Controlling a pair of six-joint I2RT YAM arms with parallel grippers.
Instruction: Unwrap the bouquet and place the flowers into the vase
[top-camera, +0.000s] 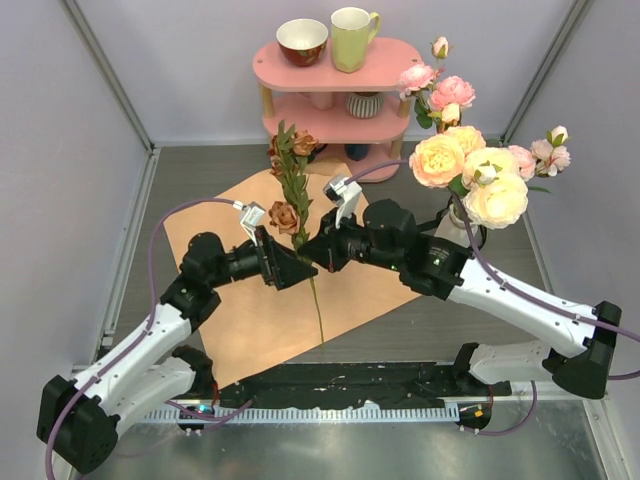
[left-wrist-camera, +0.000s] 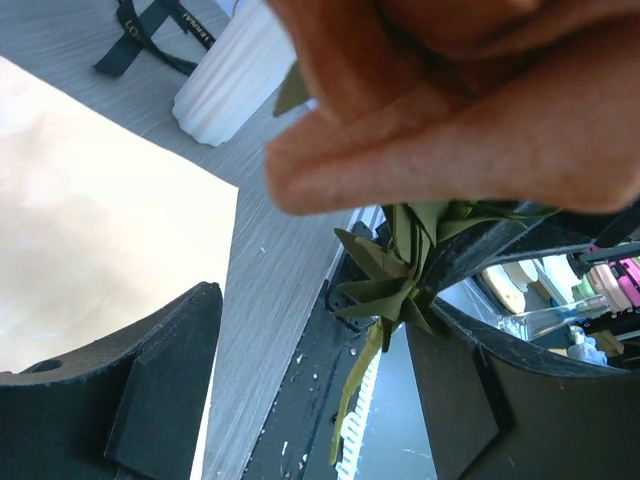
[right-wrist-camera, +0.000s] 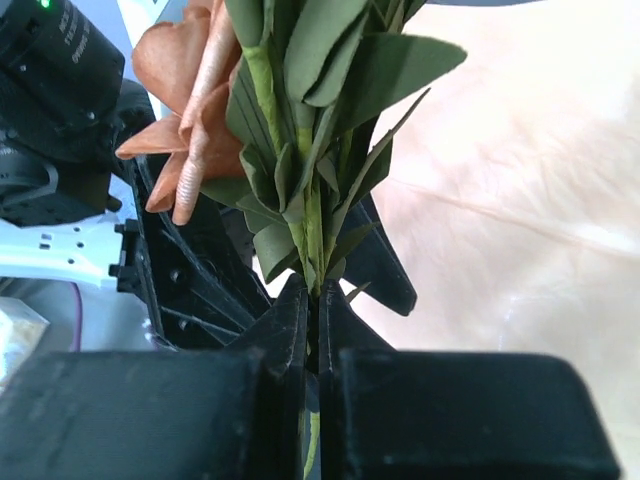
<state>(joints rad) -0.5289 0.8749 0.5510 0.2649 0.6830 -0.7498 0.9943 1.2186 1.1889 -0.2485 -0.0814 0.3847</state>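
Top external view: the rose stem (top-camera: 296, 190) sits over the spread wrapping paper (top-camera: 260, 320), at the middle of the surface (top-camera: 200, 170), with the two arms meeting on it from either side. Its long axis runs near to far, rusty-brown blooms and leaves at the far end and the bare stalk trailing toward the arm bases. How steeply it tilts cannot be read from above. The vase (top-camera: 458, 228) stands to the right, just behind the right arm and already crowded with flowers (top-camera: 470, 165) in peach, pink and cream. The right tool (top-camera: 315, 250) is therefore the nearer one, and carrying the stem rightward, stalk end down, looks like its job. The left tool (top-camera: 292, 270) sits just beside the stalk.

Left wrist view: the left tool (left-wrist-camera: 320, 330) is released, jaws wide apart. The green calyx and stalk (left-wrist-camera: 395, 290) hang between them, close by the right-hand finger and unclamped. A blurred brown bloom fills the top. The ribbed white vase (left-wrist-camera: 235, 80) and a black ribbon (left-wrist-camera: 150, 30) lie beyond.

Right wrist view: the right tool (right-wrist-camera: 312, 330) is clenched on the stalk (right-wrist-camera: 310, 220), below dense olive leaves and an orange-brown bloom (right-wrist-camera: 185, 100).
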